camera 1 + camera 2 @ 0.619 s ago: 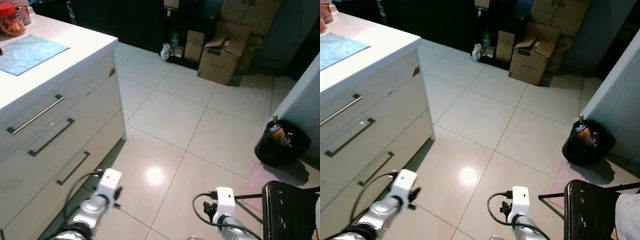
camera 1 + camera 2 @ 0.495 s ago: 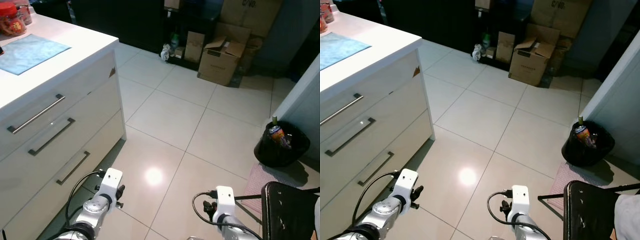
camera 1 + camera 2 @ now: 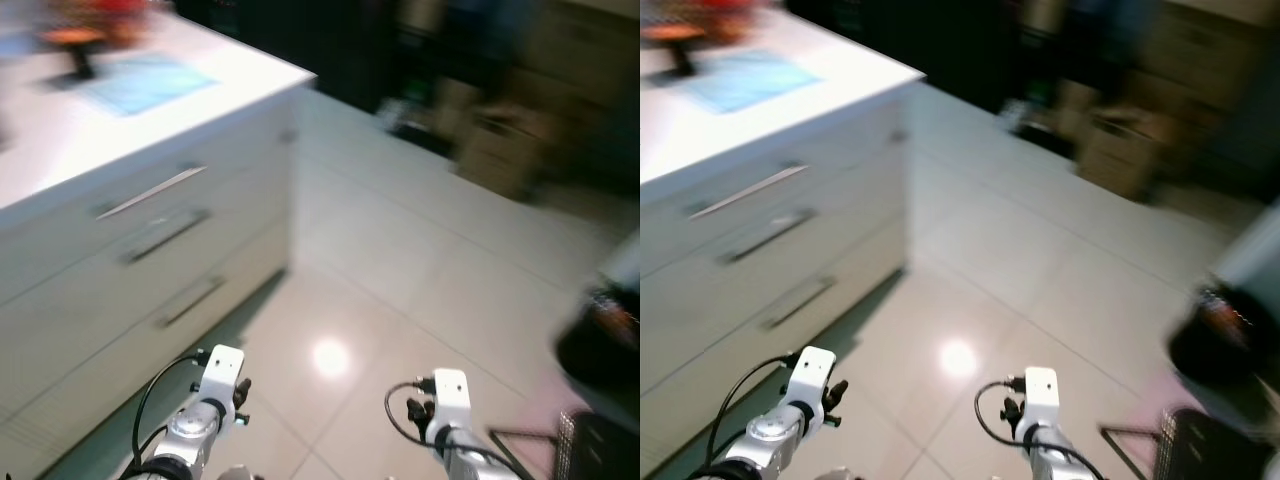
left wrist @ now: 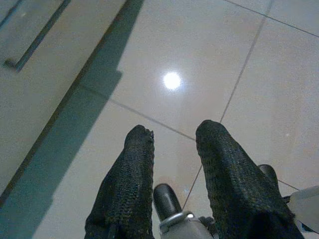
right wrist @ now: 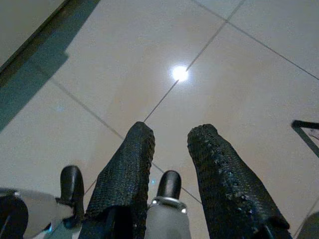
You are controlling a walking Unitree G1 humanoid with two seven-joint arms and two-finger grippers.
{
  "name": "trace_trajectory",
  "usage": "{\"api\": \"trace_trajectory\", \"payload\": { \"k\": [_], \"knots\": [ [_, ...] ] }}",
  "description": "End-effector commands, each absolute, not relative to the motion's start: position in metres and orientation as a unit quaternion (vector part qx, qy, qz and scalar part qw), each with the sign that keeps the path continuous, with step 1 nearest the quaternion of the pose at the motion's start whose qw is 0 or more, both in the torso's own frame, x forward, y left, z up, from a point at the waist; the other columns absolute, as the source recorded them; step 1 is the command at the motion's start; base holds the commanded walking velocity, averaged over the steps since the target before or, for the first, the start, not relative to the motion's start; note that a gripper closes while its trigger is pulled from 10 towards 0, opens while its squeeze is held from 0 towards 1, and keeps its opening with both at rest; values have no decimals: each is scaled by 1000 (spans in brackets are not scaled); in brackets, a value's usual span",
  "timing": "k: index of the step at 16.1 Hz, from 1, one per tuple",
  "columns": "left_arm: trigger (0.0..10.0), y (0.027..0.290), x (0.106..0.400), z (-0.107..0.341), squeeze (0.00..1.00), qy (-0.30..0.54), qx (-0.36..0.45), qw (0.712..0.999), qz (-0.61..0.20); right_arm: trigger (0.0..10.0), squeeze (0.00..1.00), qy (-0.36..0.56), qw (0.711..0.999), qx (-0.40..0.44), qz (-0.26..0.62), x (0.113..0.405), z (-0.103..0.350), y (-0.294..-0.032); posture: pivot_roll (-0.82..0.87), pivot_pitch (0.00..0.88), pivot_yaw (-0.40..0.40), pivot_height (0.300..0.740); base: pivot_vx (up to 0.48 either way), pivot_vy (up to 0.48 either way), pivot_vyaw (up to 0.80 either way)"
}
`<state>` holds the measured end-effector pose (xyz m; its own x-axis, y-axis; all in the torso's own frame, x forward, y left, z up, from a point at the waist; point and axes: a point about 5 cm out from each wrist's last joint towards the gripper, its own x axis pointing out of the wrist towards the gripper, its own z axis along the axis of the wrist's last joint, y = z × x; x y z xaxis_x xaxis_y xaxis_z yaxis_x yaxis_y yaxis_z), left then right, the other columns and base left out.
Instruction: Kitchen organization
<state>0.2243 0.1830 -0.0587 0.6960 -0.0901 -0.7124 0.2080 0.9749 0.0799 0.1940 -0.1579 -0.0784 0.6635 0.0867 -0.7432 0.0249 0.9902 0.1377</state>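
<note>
Both pincers hang empty over floor tiles (image 4: 209, 45); counter (image 3: 150, 130) left

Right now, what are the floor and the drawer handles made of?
The floor looks like glazed ceramic tile: pale, with thin grout lines and a bright lamp glint on its glossy face. The drawer handles look like brushed metal, slim grey bars, though the blur leaves that unsure. The fingers look like textured black rubber.
</note>
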Motion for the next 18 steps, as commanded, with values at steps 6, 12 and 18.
{"api": "trace_trajectory", "payload": {
  "k": [6, 12, 18],
  "knots": [
    [10000, 185, 218, -62, 0, 388, 80, 915, -77, 10000, 0, 412, 908, 68, 25, 191, -80, -156, -80, 0, -66, 719, 0, 0, 800],
    [10000, 186, 216, -64, 0, 393, 80, 913, -76, 10000, 0, 411, 908, 69, 34, 191, -80, -152, -76, 0, -67, 719, 0, 0, 800],
    [10000, 187, 214, -65, 0, 396, 80, 912, -74, 10000, 0, 409, 909, 69, 42, 192, -79, -150, -69, 0, -73, 719, 0, 0, 800]
  ]
}}
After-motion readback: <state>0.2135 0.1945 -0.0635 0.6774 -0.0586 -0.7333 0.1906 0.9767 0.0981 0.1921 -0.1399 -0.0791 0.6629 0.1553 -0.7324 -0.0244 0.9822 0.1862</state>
